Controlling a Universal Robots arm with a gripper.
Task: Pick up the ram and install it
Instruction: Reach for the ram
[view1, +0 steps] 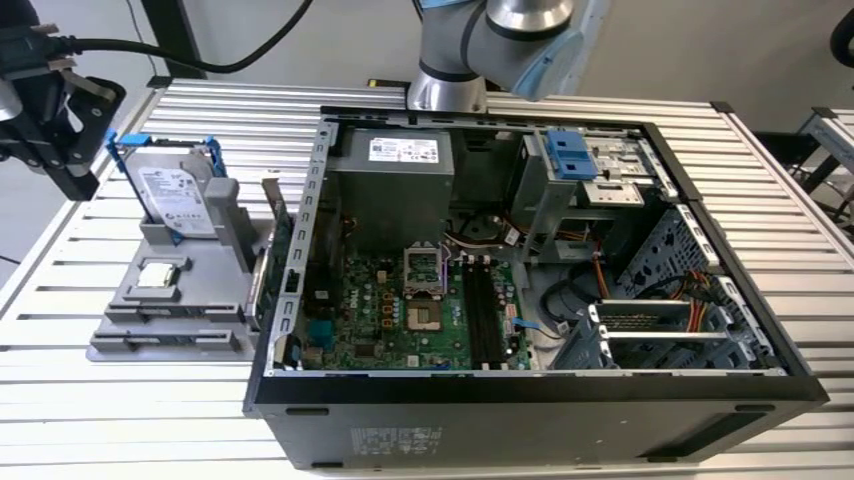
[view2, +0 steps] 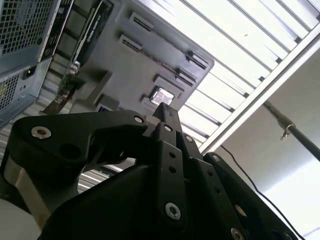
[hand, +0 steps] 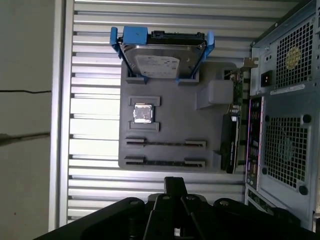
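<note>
A grey holder stands on the table at the exterior view's left, beside the open computer case. A thin dark strip sits edge-on in each of its two long slots; these look like the ram, though I cannot tell for sure. My black gripper hangs high, left of the holder in the exterior view. Its fingertips are pressed together, shut on nothing. The black motherboard slots lie inside the case.
The holder also carries a silver hard drive in a blue frame, a small square processor chip and an upright green card next to the case wall. The case stands on a slatted metal table.
</note>
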